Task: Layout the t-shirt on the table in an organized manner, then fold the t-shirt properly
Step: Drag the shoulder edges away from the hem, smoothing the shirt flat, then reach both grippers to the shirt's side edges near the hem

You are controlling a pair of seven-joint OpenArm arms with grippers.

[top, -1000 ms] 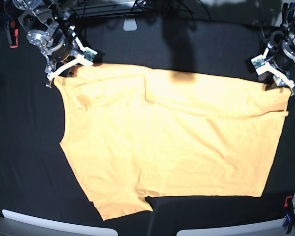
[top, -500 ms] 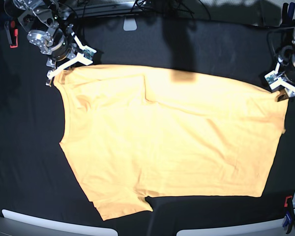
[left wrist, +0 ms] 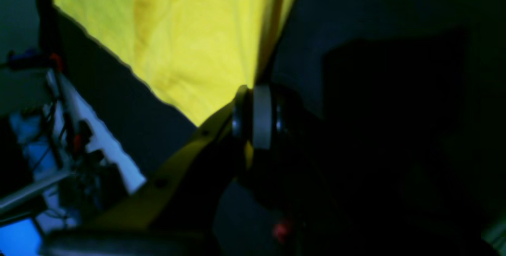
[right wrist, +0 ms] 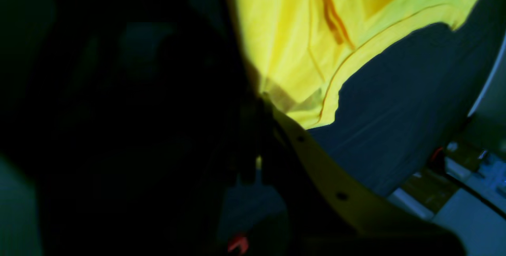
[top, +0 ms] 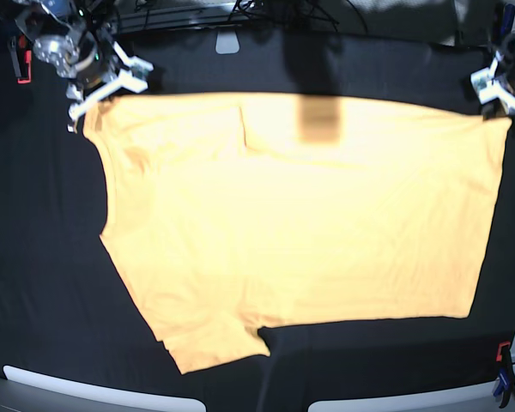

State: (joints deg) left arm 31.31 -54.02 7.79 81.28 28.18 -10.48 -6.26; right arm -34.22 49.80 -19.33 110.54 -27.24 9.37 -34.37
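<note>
Both claws clamped the t-shirt [top: 292,223]: left gripper [top: 498,90] and right gripper [top: 94,90] pinched its far corners, apparently to spread it flat across the table [top: 34,257].

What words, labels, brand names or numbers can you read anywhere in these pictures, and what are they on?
None can be read.
The t-shirt: plain, no print or visible tag text in any view.
The table: bare black cloth, no markings.
The clamp at the table's edge: red and black, no legible lettering.
The left gripper and right gripper: no readable label; both wrist views are too dark and blurred to show any.
</note>
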